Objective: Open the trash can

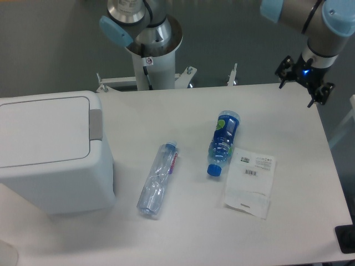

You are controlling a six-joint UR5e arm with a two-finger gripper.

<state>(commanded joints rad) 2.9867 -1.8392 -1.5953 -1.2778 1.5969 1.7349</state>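
Fixed overhead view of your workspace: the trash can (52, 152) is sitting at the left edge of the frame on the white table (299, 221), its flat lid lying closed and its grey tab (96, 123) facing right, toward the middle of the table. Your gripper (304, 77) is hanging at the upper right of the frame, at the far right corner of the table, well apart from the trash can; it is holding nothing and touching nothing, and its dark fingers are too small and too foreshortened here for you to tell whether they are standing apart or together. A small blue light is glowing on the wrist just above it. Near the centre, a clear crushed bottle (157, 180) is lying on its side, and just to its right a blue bottle (222, 142) with a blue cap is lying with that cap pointing toward the lower edge. A labelled plastic bag (249, 182) is lying flat beside the blue bottle, at lower right.
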